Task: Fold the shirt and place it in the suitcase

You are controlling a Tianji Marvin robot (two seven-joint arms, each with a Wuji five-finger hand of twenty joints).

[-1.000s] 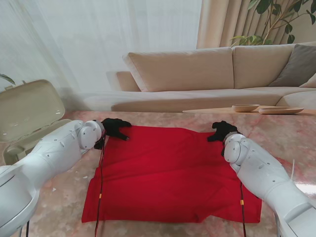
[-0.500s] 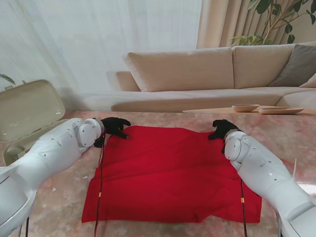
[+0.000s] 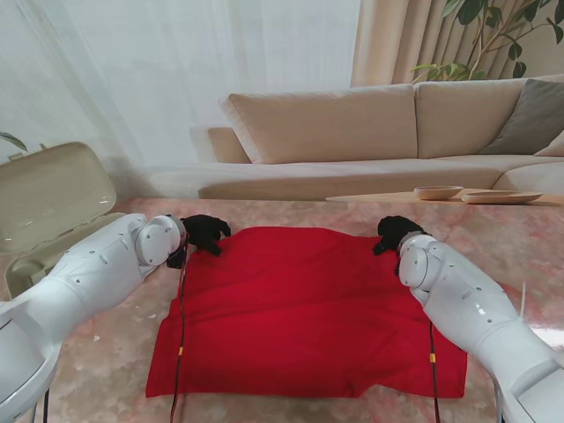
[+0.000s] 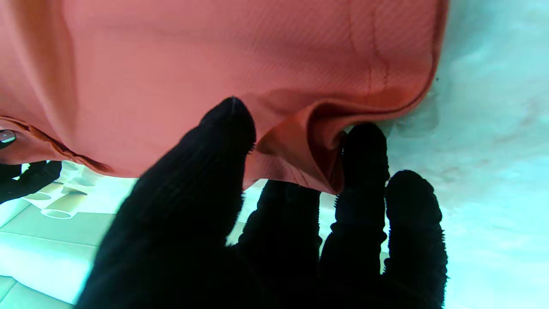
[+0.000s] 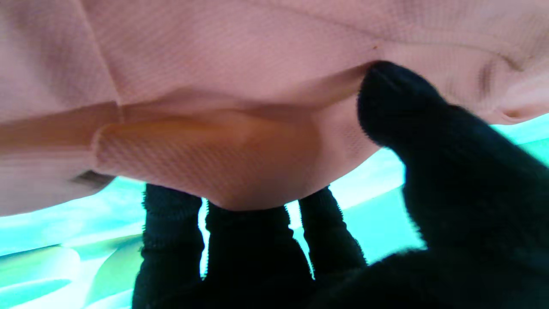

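**Colours on my table**

I see a plain red shirt [image 3: 304,308] on a pink-and-cream marbled table [image 3: 106,370]. My left hand [image 3: 204,233] and right hand [image 3: 394,233] wear black knit gloves; my arms are glossy white. The open suitcase [image 3: 48,207] is pale beige. Beyond, a beige sofa [image 3: 352,132] with one grey cushion [image 3: 533,115].

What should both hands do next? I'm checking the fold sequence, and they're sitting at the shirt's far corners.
Probably lift both far corners and carry them toward me. The left hand and right hand each pinch the red shirt, thumb over and fingers under the cloth, which lies flat and unfolded.
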